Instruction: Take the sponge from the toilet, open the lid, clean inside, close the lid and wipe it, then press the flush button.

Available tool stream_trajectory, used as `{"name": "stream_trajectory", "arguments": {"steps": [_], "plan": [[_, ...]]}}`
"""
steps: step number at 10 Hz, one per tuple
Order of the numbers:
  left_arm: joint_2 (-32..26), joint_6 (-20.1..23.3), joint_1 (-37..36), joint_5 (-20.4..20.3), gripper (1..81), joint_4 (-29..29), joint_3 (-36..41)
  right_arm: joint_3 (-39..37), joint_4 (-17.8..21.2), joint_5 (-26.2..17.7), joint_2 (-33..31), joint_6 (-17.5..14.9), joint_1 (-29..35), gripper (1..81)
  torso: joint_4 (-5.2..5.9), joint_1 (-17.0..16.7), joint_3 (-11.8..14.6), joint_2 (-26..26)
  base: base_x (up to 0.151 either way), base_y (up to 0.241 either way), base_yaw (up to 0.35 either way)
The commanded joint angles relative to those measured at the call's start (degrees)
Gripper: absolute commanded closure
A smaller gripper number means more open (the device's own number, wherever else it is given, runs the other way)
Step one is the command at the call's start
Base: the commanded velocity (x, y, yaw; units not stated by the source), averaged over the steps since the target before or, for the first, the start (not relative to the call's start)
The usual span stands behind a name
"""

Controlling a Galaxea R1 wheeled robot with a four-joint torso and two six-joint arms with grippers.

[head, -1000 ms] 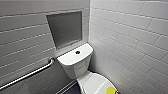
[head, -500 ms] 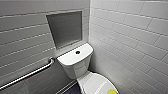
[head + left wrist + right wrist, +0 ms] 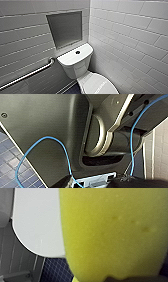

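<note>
The sponge (image 3: 112,233) sits closest of all, a bright yellow block pressed right up to the right wrist camera. Nothing lies under it but open air and floor, so I judge the right gripper (image 3: 130,279) to be clamped on it. The grip itself is hidden behind the yellow, apart from a dark sliver at the sponge's edge. Carrying it this way keeps the soft face outward and ready to meet a surface.

Just past the sponge are the rounded white edge of the lid (image 3: 37,223) and the blue tiled floor (image 3: 55,268). From that I judge the right wrist is pointed downward, near the front of the toilet (image 3: 75,66) but not touching it.

The left gripper (image 3: 100,182) faces the robot's own dark body panel (image 3: 45,131), with a blue cable (image 3: 62,147) looping across. This suggests 1 arm is tucked in close, out of the working arm's way. Whether this gripper is apart or together I cannot tell.

Farther off, in the head view, the lid lies down flat over the bowl. Behind it the tank carries the flush button (image 3: 77,52) in the middle of its cover. A grab bar (image 3: 27,74) runs along the tiled wall beside the tank, and a flat grey panel sits above it.
</note>
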Motion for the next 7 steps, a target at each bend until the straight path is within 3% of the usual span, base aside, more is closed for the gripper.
{"name": "stream_trajectory", "arguments": {"steps": [1, 4, 5, 7], "plan": [[-8.69, -0.05, -3.15, 4.39, 1.0, 0.47, 10.37, 4.90, -0.80, -0.88, -5.79, -0.30, -8.30, 81.1, 0.00, 0.00, 0.00, 0.00, 0.000, 0.000, 0.000], [-16.78, -0.14, -7.80, 4.74, 1.0, 0.39, 21.09, 7.63, -2.65, -0.44, -8.42, -0.74, -17.00, 81.1, 0.00, 0.00, 0.00, 0.00, 0.000, 0.000, 0.000], [-18.62, -0.23, -9.47, 4.83, 1.0, 0.39, 22.85, 8.24, -7.13, -0.18, -8.25, -1.18, -19.46, 81.1, 0.00, 0.00, 0.00, 0.00, 0.000, 0.000, 0.000], [-21.00, -0.49, -13.25, 4.74, 1.0, 0.39, 25.23, 8.42, -10.29, 0.00, -6.67, -1.26, -23.16, 81.1, 0.00, 0.00, 0.00, 0.00, 0.000, 0.000, 0.000]]}}
